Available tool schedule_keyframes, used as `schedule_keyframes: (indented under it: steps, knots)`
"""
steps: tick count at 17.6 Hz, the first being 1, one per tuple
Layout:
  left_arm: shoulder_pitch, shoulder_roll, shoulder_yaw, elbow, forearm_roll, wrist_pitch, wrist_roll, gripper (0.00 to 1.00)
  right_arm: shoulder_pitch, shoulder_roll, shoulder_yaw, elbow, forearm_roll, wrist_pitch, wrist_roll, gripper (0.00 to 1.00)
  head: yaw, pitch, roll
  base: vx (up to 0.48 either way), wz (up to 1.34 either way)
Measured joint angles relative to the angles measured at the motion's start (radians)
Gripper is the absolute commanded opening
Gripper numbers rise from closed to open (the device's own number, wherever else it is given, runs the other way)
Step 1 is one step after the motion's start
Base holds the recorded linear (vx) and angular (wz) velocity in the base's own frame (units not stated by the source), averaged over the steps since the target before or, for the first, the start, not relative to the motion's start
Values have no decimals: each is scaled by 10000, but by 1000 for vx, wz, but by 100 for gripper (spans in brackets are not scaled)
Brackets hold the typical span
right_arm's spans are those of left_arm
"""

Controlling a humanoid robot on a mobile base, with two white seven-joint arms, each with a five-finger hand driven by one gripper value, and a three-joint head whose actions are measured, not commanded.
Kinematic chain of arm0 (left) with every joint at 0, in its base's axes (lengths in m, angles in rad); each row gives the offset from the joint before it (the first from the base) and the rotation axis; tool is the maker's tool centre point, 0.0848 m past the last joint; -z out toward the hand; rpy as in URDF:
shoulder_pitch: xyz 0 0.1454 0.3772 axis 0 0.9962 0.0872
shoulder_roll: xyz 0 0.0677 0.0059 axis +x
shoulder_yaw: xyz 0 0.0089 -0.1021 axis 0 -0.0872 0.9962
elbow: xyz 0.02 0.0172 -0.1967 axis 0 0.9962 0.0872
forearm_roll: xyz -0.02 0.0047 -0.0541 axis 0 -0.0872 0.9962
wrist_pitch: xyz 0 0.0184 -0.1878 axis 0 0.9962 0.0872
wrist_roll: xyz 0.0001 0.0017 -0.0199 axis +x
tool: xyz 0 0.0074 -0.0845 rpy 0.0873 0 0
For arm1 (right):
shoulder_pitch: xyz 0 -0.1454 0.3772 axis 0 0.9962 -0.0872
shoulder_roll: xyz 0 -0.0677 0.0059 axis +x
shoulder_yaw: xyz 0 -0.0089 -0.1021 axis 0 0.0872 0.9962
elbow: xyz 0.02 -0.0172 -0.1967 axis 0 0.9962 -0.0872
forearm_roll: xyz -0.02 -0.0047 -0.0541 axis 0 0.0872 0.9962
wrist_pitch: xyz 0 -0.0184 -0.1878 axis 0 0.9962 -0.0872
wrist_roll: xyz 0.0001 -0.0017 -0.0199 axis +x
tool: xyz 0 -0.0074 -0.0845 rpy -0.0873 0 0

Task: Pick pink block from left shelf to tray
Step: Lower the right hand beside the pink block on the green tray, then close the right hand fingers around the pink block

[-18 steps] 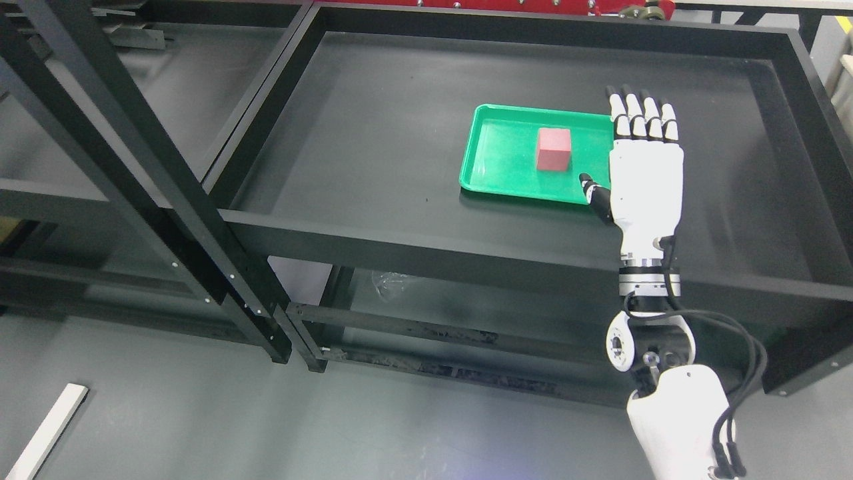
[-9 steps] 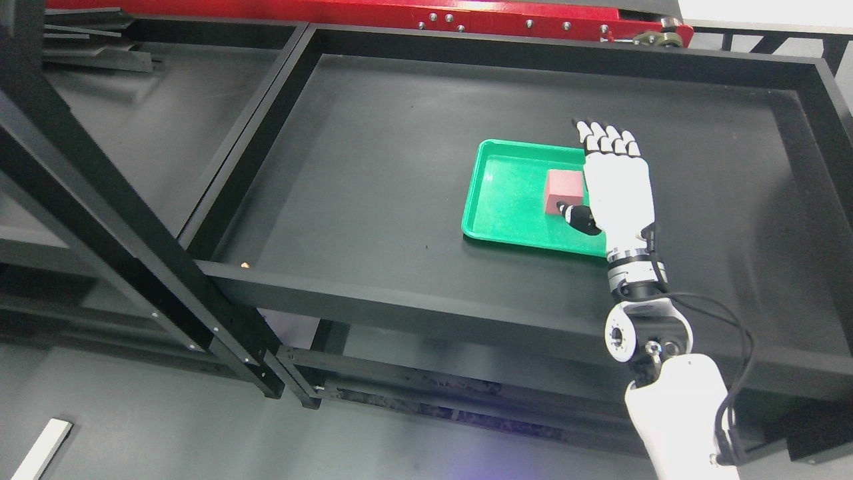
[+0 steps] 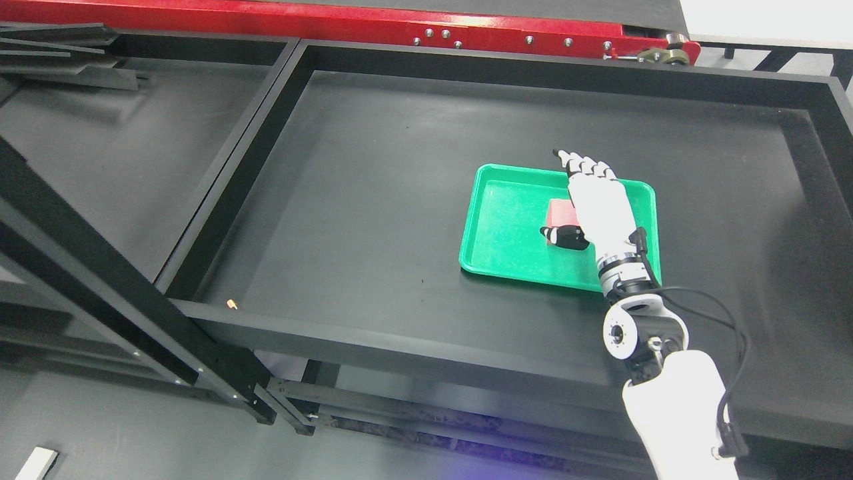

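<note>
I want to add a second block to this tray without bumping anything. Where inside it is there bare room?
The green tray is bare across its left half, from its left rim to the pink block. It is crowded on the right: the right hand, fingers extended, reaches over the block and hides most of it there.

One head camera looks steeply down from behind and above the right hand (image 3: 600,210), fairly near, facing forward over the black shelf (image 3: 373,200).
</note>
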Motion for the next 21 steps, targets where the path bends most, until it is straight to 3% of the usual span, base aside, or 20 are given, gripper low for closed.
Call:
schedule_keyframes:
  steps: [12, 21]
  knots:
    - [0, 0, 0, 0, 0, -7, 0, 100, -30, 0, -43, 965, -276, -1, 1090, 93, 0, 0, 0, 77, -51]
    - [0, 0, 0, 0, 0, -11, 0, 100, -30, 0, -62, 1441, -516, 22, 1229, 89, 0, 0, 0, 55, -15]
